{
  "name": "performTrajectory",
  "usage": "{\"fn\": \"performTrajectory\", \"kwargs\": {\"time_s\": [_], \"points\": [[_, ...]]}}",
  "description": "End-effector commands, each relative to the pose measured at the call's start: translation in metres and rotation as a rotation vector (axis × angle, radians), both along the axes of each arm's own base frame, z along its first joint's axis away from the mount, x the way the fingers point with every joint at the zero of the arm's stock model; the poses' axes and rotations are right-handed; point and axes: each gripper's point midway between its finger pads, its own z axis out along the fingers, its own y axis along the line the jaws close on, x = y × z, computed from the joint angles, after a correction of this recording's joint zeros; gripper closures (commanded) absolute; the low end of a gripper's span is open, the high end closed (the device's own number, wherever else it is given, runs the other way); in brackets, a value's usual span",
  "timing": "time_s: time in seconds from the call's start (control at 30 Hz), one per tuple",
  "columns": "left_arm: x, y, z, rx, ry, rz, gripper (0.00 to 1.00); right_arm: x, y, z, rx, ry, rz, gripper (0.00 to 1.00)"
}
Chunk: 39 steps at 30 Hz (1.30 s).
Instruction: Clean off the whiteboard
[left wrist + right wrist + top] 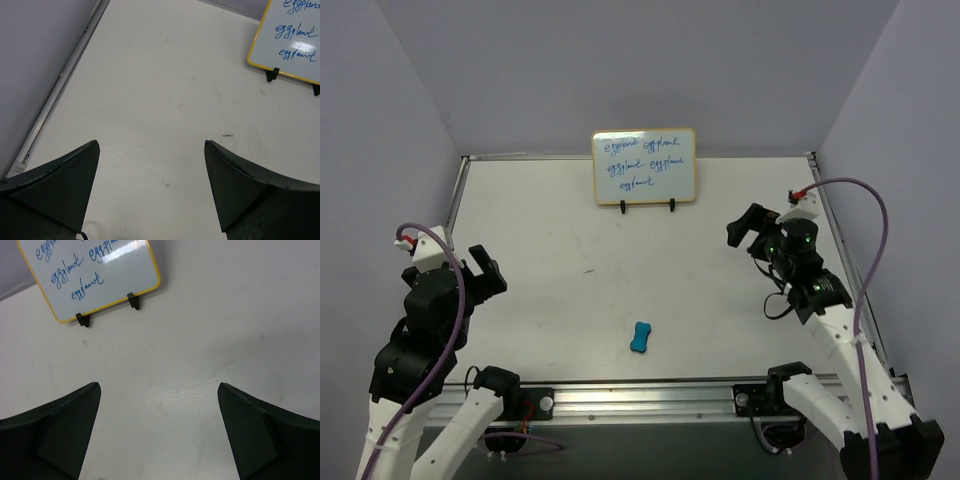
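My left gripper (488, 268) and right gripper (748, 228) hang spread and empty because the eraser (641, 337) lies unclaimed near-centre, well short of the whiteboard (644, 166) propped upright far off.

white tabletop (570, 300): matt, lightly scuffed, with faint grey smudges in the wrist views. small blue eraser (640, 337): waisted, bone-like block lying flat near the middle of the table's near half, long axis roughly front to back, nothing touching it. small dark speck (588, 271) on the surface, left of and beyond the eraser, well apart from it. silver metal rail (650, 395) runs along the near edge; thin metal trim (457, 195) along the left edge. plain pale lilac walls (640, 70) close the table on three sides.
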Motion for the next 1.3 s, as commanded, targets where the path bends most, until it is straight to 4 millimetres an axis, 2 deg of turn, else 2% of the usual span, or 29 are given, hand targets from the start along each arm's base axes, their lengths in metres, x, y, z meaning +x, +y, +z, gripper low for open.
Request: {"fn": "performTrajectory", "kwargs": {"time_s": [0.0,0.03,0.07,0.1,0.13,0.17,0.2,0.23,0.27,0.3,0.33,0.37,0.4,0.43,0.47,0.5,0.53,0.57,0.63,0.67,0.83,1.07,1.13,1.17,1.23,1.27], "points": [[0.006,-0.003,0.000,-0.008,0.000,0.000,0.06,0.046,0.038,0.014,0.068,-0.138,0.110,0.01],[0.006,-0.003,-0.001,-0.007,0.004,0.000,0.06,0.055,0.043,0.006,0.053,-0.123,0.113,0.02],[0.006,-0.003,-0.001,-0.007,0.004,0.002,0.06,0.068,0.051,-0.019,0.025,-0.055,0.128,0.03],[0.007,-0.003,-0.001,-0.008,0.003,0.004,0.06,0.077,0.068,-0.009,-0.006,-0.085,0.171,0.04],[0.008,-0.003,-0.001,-0.008,0.001,0.002,0.06,0.084,0.077,-0.014,-0.040,-0.080,0.184,0.05],[0.009,-0.003,-0.004,-0.004,0.011,0.003,0.06,0.096,0.079,-0.032,-0.104,-0.051,0.151,0.05],[0.010,-0.004,-0.005,-0.004,0.012,0.002,0.06,0.106,0.087,-0.025,-0.136,-0.074,0.143,0.05],[0.010,-0.004,-0.006,-0.003,0.020,0.001,0.06,0.109,0.100,-0.031,-0.173,-0.066,0.162,0.05],[0.012,-0.005,-0.008,-0.001,0.029,0.003,0.06,0.119,0.107,-0.051,-0.201,-0.025,0.168,0.07],[0.012,-0.005,-0.008,-0.002,0.031,0.005,0.06,0.129,0.115,-0.045,-0.201,-0.040,0.172,0.08],[0.013,-0.005,-0.009,0.001,0.037,0.007,0.06,0.135,0.123,-0.052,-0.205,-0.024,0.178,0.15],[0.013,-0.005,-0.010,0.000,0.038,0.009,0.06,0.145,0.129,-0.078,-0.226,0.032,0.196,0.20],[0.013,-0.005,-0.010,0.000,0.037,0.004,0.06,0.157,0.140,-0.070,-0.217,0.020,0.219,0.24],[0.013,-0.005,-0.009,-0.002,0.033,0.004,0.06,0.164,0.143,-0.078,-0.225,0.041,0.220,0.27],[0.013,-0.005,-0.008,-0.004,0.030,0.003,0.06,0.170,0.147,-0.107,-0.250,0.099,0.230,0.28],[0.013,-0.006,-0.009,-0.004,0.032,0.001,0.06,0.176,0.147,-0.114,-0.269,0.113,0.223,0.29],[0.012,-0.006,-0.009,-0.004,0.028,0.001,0.06,0.187,0.151,-0.109,-0.275,0.103,0.218,0.30],[0.012,-0.006,-0.008,-0.006,0.026,-0.005,0.06,0.189,0.151,-0.130,-0.310,0.144,0.228,0.31],[0.011,-0.007,-0.008,-0.008,0.022,-0.011,0.06,0.197,0.153,-0.132,-0.325,0.143,0.218,0.32],[0.012,-0.008,-0.008,-0.008,0.021,-0.013,0.06,0.199,0.152,-0.140,-0.337,0.159,0.220,0.33],[0.013,-0.010,-0.007,-0.011,0.019,-0.026,0.06,0.208,0.144,-0.158,-0.370,0.202,0.197,0.36],[0.015,-0.016,-0.009,-0.011,0.026,-0.058,0.06,0.215,0.141,-0.202,-0.340,0.278,0.260,0.45],[0.015,-0.016,-0.009,-0.010,0.027,-0.061,0.06,0.221,0.143,-0.202,-0.348,0.280,0.263,0.46],[0.016,-0.017,-0.009,-0.011,0.027,-0.064,0.06,0.221,0.142,-0.209,-0.358,0.299,0.265,0.47],[0.016,-0.018,-0.009,-0.012,0.028,-0.069,0.06,0.228,0.142,-0.206,-0.365,0.291,0.257,0.49],[0.016,-0.018,-0.010,-0.011,0.030,-0.072,0.06,0.227,0.142,-0.211,-0.372,0.304,0.263,0.50]]}}
